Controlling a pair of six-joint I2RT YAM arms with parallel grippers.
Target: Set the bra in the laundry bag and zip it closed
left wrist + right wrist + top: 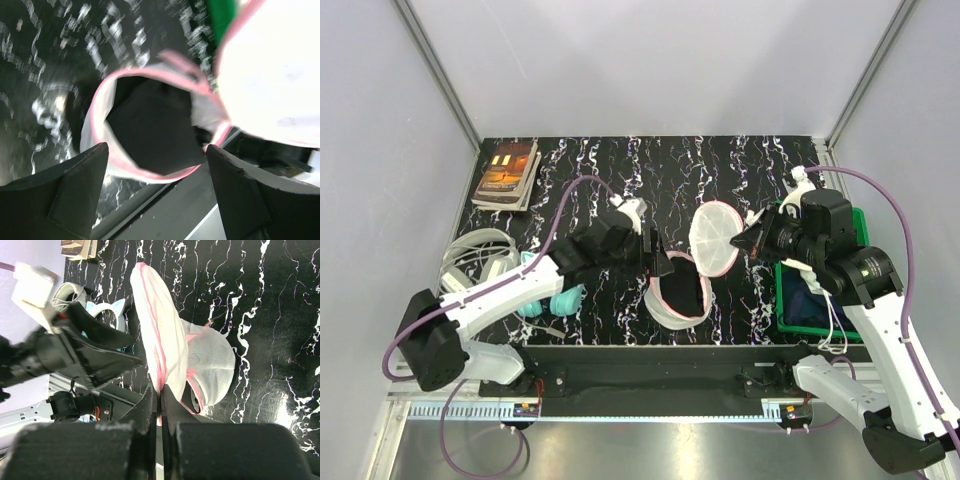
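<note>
Bra (152, 132): tucked inside the lower half of the laundry bag (715, 238).
Right gripper (159, 400): clamped on the raised half's pink rim.
Left gripper (156, 149): spread wide, nothing held.
Handling: raised half is best lowered squarely, with the fabric kept clear of the rim.

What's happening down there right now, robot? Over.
Left gripper open over bra. Right gripper shut on laundry bag rim, lid raised. Bra inside lower half; unzipped. Nothing blocking.
</note>
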